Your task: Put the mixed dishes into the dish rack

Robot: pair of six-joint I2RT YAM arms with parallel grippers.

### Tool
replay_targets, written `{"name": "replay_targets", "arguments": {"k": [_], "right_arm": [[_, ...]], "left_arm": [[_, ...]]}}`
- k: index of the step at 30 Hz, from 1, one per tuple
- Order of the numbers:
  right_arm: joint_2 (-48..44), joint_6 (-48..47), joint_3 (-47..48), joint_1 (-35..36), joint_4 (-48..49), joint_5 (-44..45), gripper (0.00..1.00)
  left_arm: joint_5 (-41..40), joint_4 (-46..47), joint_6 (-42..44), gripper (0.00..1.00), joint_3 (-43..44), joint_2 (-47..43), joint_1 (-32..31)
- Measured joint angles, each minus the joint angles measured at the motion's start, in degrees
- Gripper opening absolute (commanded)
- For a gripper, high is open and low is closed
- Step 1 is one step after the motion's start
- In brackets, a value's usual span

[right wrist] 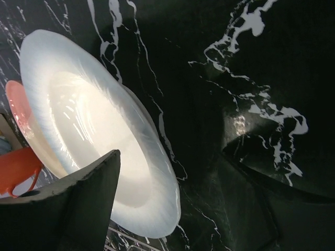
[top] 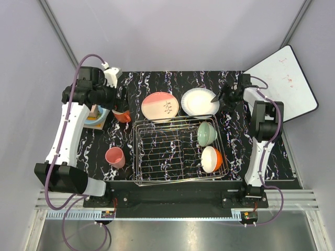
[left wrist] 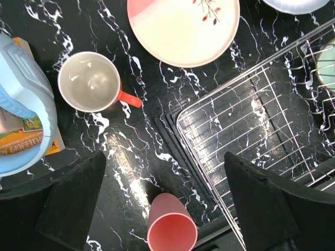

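The chrome dish rack [top: 172,151] holds the pale green bowl [top: 207,133] and the white-and-orange bowl [top: 212,159] at its right side. Behind it lie the salmon-pink plate [top: 160,106] and the white plate [top: 199,101]. The orange-red mug [top: 122,115] and the pink cup [top: 114,157] stand left of the rack. My right gripper [top: 216,98] is open, low at the white plate's right rim [right wrist: 157,193], one finger [right wrist: 78,209] over the plate, the other outside it. My left gripper [top: 124,99] is open and empty, high above the mug [left wrist: 89,82] and the cup [left wrist: 171,227].
A light blue tub [top: 97,115] on a printed card stands at the far left, close to the mug. A white board with red scribbles [top: 282,83] leans at the back right. Grey walls close in both sides.
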Motion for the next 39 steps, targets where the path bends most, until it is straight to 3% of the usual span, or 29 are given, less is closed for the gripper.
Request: {"name": "replay_targets", "arguments": {"k": [9, 15, 22, 26, 30, 34, 39], "right_arm": [[2.2, 2.3, -0.3, -0.1, 4.5, -4.4, 0.69], [3.0, 4.1, -1.4, 0.1, 7.7, -6.4, 0.53], [3.6, 5.9, -2.8, 1.0, 10.4, -7.0, 0.33], [3.6, 6.5, -4.2, 1.1, 12.4, -8.2, 0.30], [3.6, 6.8, -4.7, 1.1, 13.3, -8.6, 0.11], [3.5, 7.0, -5.1, 1.2, 14.2, -8.8, 0.00], [2.8, 7.0, -6.2, 1.3, 15.3, -8.3, 0.00]], "left_arm": [[2.7, 0.7, 0.0, 0.99, -5.7, -0.3, 0.0], [5.4, 0.9, 0.0, 0.99, -14.4, -2.0, -0.7], [4.5, 1.1, 0.5, 0.99, -22.7, -5.6, -6.6], [3.5, 1.7, 0.4, 0.99, -25.5, -6.0, -9.8], [1.5, 2.5, 0.5, 0.99, -27.1, -5.8, -11.1], [-0.6, 3.7, 0.5, 0.99, -28.5, -4.9, -11.2], [-1.7, 5.3, 0.5, 0.99, -30.4, -3.2, -11.7]]}}
